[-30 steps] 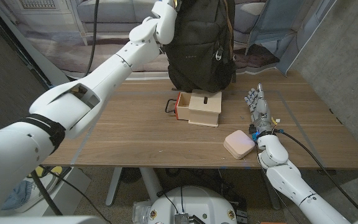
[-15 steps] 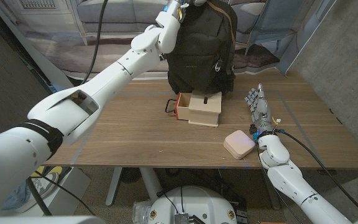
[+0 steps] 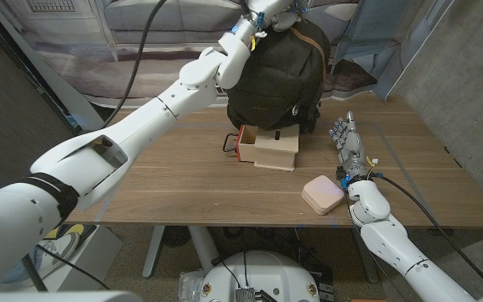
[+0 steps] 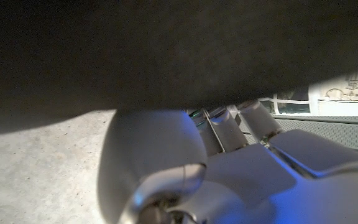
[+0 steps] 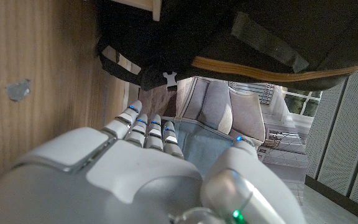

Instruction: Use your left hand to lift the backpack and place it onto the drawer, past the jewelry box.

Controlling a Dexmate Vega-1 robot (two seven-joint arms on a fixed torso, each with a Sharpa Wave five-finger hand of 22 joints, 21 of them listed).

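A dark olive backpack (image 3: 275,75) hangs upright at the table's far side, with my left hand (image 3: 268,10) gripping its top. Its bottom edge overlaps the back of the small wooden drawer box (image 3: 275,147), whose orange drawer (image 3: 246,143) stands pulled out to the left. Whether the backpack touches the box I cannot tell. The pink jewelry box (image 3: 322,195) lies near the front edge, right of the drawer. My right hand (image 3: 350,149) hovers edge-on above the table beyond the jewelry box, fingers straight and holding nothing. In the left wrist view my left hand (image 4: 229,168) reaches into dark backpack fabric (image 4: 166,50).
The wooden table (image 3: 141,184) has bare room left of the drawer box. In the right wrist view my right hand (image 5: 135,168) points toward the backpack (image 5: 241,37) over the table top (image 5: 42,68). Sofas and a rug lie behind the table.
My left hand has moved down and to the right with the backpack's top. The backpack has shifted with it and now leans over the drawer box's back. The right hand has stayed still.
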